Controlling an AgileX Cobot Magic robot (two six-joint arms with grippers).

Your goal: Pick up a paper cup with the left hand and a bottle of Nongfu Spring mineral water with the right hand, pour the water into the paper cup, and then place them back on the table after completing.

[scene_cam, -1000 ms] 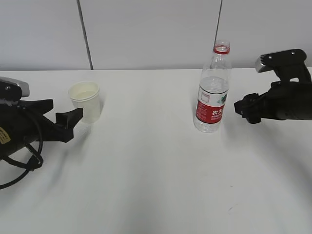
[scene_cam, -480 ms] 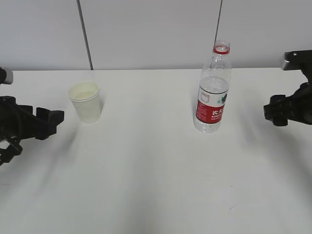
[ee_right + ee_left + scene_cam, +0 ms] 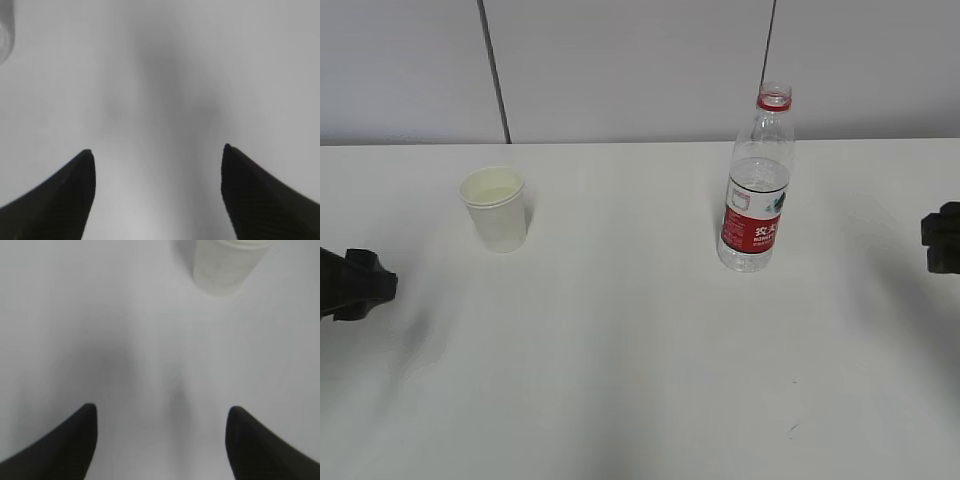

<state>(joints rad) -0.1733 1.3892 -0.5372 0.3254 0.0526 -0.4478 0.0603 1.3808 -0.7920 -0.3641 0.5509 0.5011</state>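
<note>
A white paper cup [image 3: 496, 208] stands upright on the white table [image 3: 620, 330] at the left, with pale liquid in it. It also shows at the top of the left wrist view [image 3: 225, 265]. An uncapped clear Nongfu Spring bottle [image 3: 756, 185] with a red label stands upright right of centre, partly filled with clear water. My left gripper [image 3: 365, 284] is at the far left edge, apart from the cup, and in its wrist view [image 3: 160, 412] it is open and empty. My right gripper [image 3: 938, 242] is at the far right edge, away from the bottle, open and empty [image 3: 157, 152].
A grey panelled wall [image 3: 620, 70] runs behind the table's far edge. A blurred edge of the bottle [image 3: 5, 30] shows in the top left corner of the right wrist view. Bare tabletop lies between the cup and the bottle and in front of them.
Both arms have drawn back outward, the left to the left and the right to the right, until only their gripper tips show. The cup and the bottle have not moved.
</note>
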